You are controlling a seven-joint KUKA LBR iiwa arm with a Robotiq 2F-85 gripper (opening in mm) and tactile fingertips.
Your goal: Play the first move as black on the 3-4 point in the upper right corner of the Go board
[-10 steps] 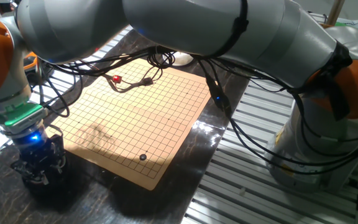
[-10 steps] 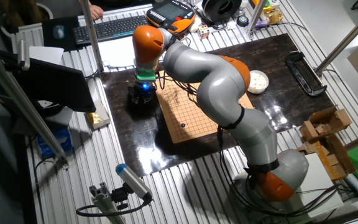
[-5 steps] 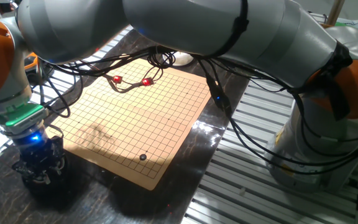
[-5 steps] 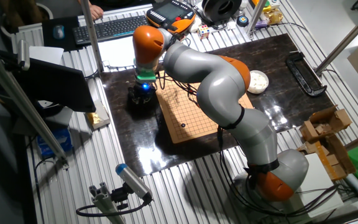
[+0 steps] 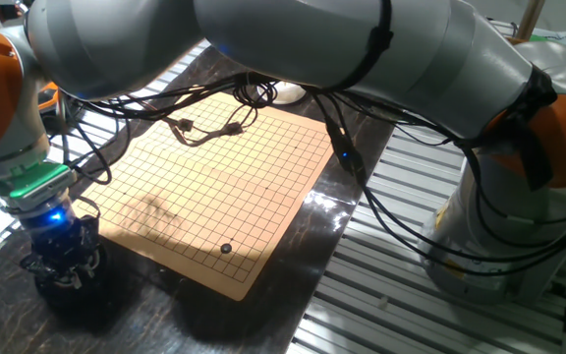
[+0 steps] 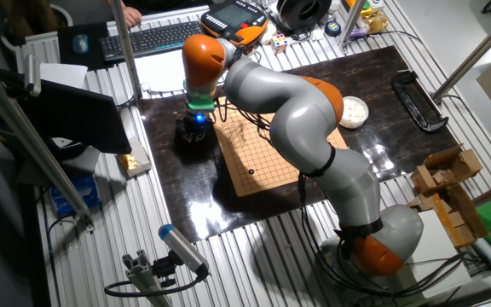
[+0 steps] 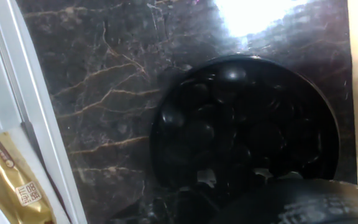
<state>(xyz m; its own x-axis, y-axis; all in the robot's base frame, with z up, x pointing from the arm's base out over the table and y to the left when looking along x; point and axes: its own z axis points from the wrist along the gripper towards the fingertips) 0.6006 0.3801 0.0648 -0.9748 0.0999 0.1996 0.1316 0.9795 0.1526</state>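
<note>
The wooden Go board lies on the dark marble slab; it also shows in the other fixed view. One black stone lies on a crossing a few lines in from the board's near corner, also seen in the other fixed view. My gripper hangs off the board's left side, down at a black bowl of several black stones. In the other fixed view my gripper is at the board's far left. Its fingertips are hidden, so I cannot tell whether it holds a stone.
A white bowl of stones stands right of the board. Black cables trail over the board's far edge. A gold packet lies beyond the slab's metal rim. The arm's large links arch over the board. A keyboard is at the back.
The arm and the stone have not moved. Small red lights on the cables over the board's far edge were lit earlier and are off now.
</note>
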